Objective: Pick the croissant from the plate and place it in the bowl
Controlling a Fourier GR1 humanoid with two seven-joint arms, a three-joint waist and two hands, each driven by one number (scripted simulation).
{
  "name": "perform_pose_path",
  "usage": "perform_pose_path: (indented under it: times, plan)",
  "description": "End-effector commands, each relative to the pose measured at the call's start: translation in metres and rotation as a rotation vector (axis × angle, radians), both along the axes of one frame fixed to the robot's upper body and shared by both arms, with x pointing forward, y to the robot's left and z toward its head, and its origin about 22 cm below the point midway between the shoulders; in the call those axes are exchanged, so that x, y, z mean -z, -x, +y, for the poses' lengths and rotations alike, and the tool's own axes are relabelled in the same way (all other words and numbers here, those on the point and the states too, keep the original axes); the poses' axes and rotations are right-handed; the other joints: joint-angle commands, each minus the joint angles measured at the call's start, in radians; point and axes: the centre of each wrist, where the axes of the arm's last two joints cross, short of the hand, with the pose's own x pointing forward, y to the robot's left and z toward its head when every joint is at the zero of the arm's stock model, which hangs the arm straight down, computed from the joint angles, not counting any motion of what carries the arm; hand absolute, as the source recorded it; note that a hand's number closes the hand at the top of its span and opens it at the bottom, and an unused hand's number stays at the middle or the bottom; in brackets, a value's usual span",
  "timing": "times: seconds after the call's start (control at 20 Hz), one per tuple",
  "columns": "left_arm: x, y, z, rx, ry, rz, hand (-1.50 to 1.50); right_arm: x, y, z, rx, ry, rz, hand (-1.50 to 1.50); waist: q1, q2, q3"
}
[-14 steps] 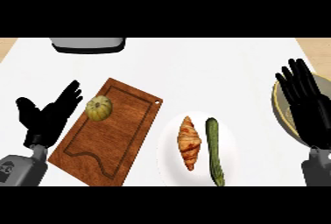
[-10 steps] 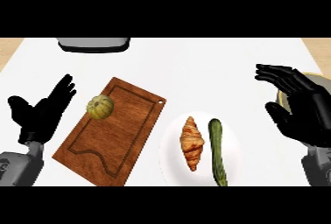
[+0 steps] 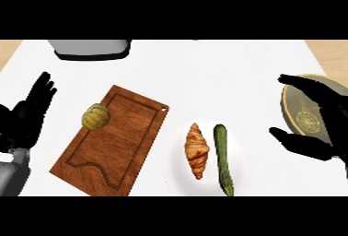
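Leftmost, the left hand (image 3: pixel 27 117) shows near the picture's left edge above its grey forearm, fingers straight and pointing up, holding nothing. Just beside it a brown wooden cutting board (image 3: pixel 112 140) lies tilted on the white tabletop (image 3: pixel 211 78), with a groove running round its face and a small hole near its upper right corner. A small round yellow-green fruit, ribbed like a squash (image 3: pixel 95 116), sits on the board's upper left part. At the tabletop's far edge, above the board, part of a grey object (image 3: pixel 88 49) is cut off by the picture's top.

Right of the board, a white plate (image 3: pixel 178 177) holds two things side by side. The croissant (image 3: pixel 196 150) lies on the plate's left half, lengthwise, golden-brown with darker ridges across it and pointed at both ends. Close by on its right is a long, thin green cucumber (image 3: pixel 224 159), reaching down past the croissant's lower tip.

Further right, well apart from the plate, the right hand (image 3: pixel 319 124) is open, fingers spread above and thumb below, with nothing in it. It lies partly over a bowl (image 3: pixel 293 99) with a yellowish rim and a dark grey inside, at the picture's right edge. What little of the bowl's inside shows holds nothing.
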Motion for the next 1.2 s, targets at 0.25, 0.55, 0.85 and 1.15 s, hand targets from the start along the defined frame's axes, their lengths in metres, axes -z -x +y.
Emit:
perform_pose_path:
  times: [0.25, 0.55, 0.85, 1.15]
  plan:
    - [-0.005, 0.002, -0.002, -0.047, -0.010, -0.040, 0.00, 0.015, 0.083, 0.075, 0.149, 0.207, -0.030, -1.50, -0.003, 0.015, 0.013]
    - [-0.018, -0.003, -0.002, 0.000, -0.015, -0.036, 0.00, -0.007, 0.101, 0.138, 0.228, 0.295, -0.037, -1.50, 0.041, 0.030, 0.014]
    - [0.006, 0.003, -0.021, 0.014, -0.014, -0.054, 0.00, -0.012, 0.081, 0.197, 0.225, 0.429, 0.114, -1.50, 0.046, 0.036, 0.013]
    - [-0.009, 0.001, -0.025, 0.019, -0.006, -0.075, 0.00, 0.000, 0.036, 0.215, 0.258, 0.575, 0.344, -1.50, 0.058, 0.036, 0.013]
